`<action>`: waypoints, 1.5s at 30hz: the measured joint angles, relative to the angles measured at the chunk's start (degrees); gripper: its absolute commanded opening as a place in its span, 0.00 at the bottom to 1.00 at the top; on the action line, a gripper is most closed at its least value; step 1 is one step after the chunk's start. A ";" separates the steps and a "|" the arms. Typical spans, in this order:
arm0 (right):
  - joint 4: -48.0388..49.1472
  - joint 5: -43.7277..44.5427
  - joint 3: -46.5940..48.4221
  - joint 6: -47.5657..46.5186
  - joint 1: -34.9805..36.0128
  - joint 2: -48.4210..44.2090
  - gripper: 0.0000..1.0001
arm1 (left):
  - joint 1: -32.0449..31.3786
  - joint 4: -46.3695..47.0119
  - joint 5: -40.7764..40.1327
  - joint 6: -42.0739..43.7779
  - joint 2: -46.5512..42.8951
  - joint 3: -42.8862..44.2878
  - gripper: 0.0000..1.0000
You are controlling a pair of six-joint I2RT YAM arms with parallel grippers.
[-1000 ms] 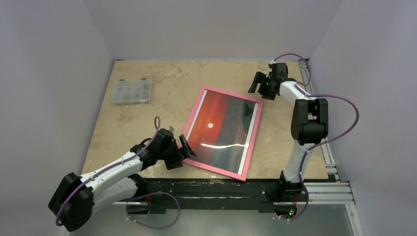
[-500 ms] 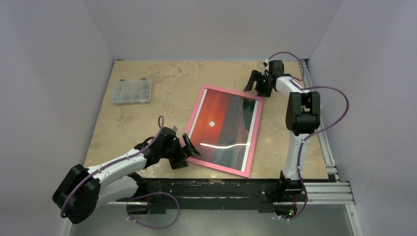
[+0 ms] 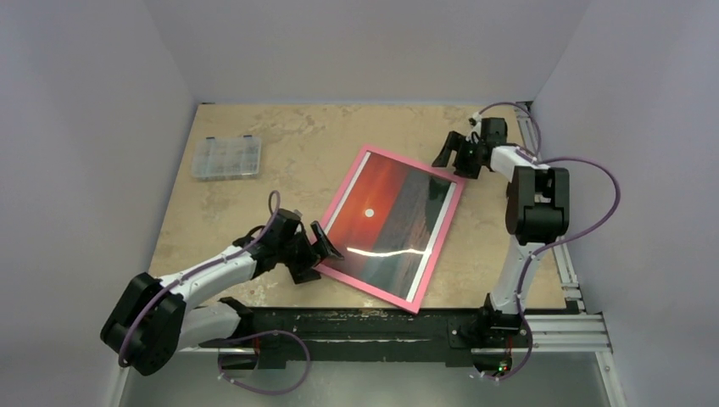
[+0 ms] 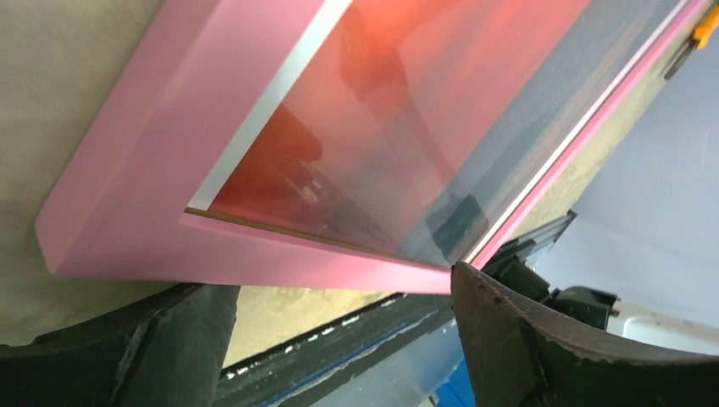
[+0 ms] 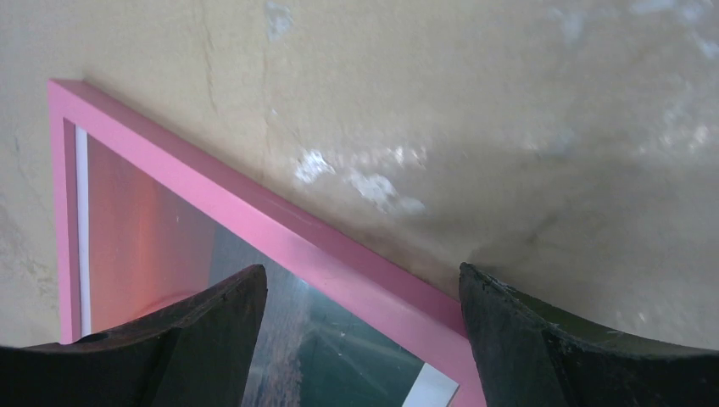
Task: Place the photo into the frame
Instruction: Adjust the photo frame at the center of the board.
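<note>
Leaning rightward, near-to-far long axis of frame [image 3: 342, 207] holding photo [image 3: 386, 216]; left hand [image 3: 315, 258], right hand [image 3: 454, 160] open.

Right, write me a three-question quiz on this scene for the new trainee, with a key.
1. True or false: the photo already lies inside the pink frame.
2. Where does the open left gripper stand? A. over the frame's far right corner; B. astride its near left corner; C. above the photo's white sun.
3. Name the thing lying at the far left of the table.
Key: 1 true; 2 B; 3 the clear compartment box.
</note>
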 measured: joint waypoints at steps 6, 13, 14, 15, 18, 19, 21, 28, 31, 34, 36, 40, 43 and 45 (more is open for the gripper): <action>2.91 -1.09 -9.33 0.66 -2.97 -6.27 0.83 | 4.09 -4.13 -0.52 5.20 6.38 6.36 0.91; 7.13 0.31 -18.47 0.09 -4.55 -12.50 0.82 | 8.33 -14.21 -2.10 13.35 20.50 21.07 0.91; 8.00 0.66 -19.98 0.02 -4.68 -13.51 0.82 | 8.87 -15.32 -2.62 14.60 22.43 23.21 0.91; 8.68 0.90 -21.44 -0.02 -4.79 -14.56 0.82 | 9.33 -16.15 -3.21 15.43 23.93 24.92 0.91; 11.85 1.27 -26.49 0.00 -5.09 -17.88 0.82 | 11.23 -19.47 -4.76 18.36 29.44 31.43 0.91; 12.72 1.38 -28.09 0.00 -5.11 -18.95 0.82 | 11.74 -20.26 -5.14 19.17 30.88 33.18 0.91; 14.86 1.81 -31.91 0.07 -5.18 -21.64 0.82 | 12.90 -22.12 -6.10 20.98 34.60 37.90 0.91; 16.98 2.03 -42.25 0.50 -5.42 -30.91 0.82 | 15.19 -24.13 -9.68 28.13 46.07 53.64 0.91; 16.81 1.79 -46.49 1.18 -5.42 -35.47 0.82 | 15.56 -24.04 -10.25 30.14 49.44 58.40 0.91; 16.13 1.05 -49.81 2.08 -5.42 -39.50 0.82 | 15.87 -24.13 -10.25 31.34 51.95 61.94 0.91; 14.82 0.52 -50.97 2.91 -5.38 -41.55 0.83 | 16.13 -24.02 -10.27 32.02 53.46 64.15 0.92; 10.10 0.46 -51.80 4.09 -4.61 -44.94 0.85 | 16.33 -23.71 -10.29 33.14 54.86 66.27 0.95; 6.84 0.57 -51.56 4.13 -3.93 -46.03 0.86 | 16.33 -23.50 -10.91 33.92 54.66 65.92 0.97; 4.72 0.59 -50.38 4.13 -3.52 -45.48 0.87 | 16.31 -23.06 -11.21 34.23 53.09 64.00 0.99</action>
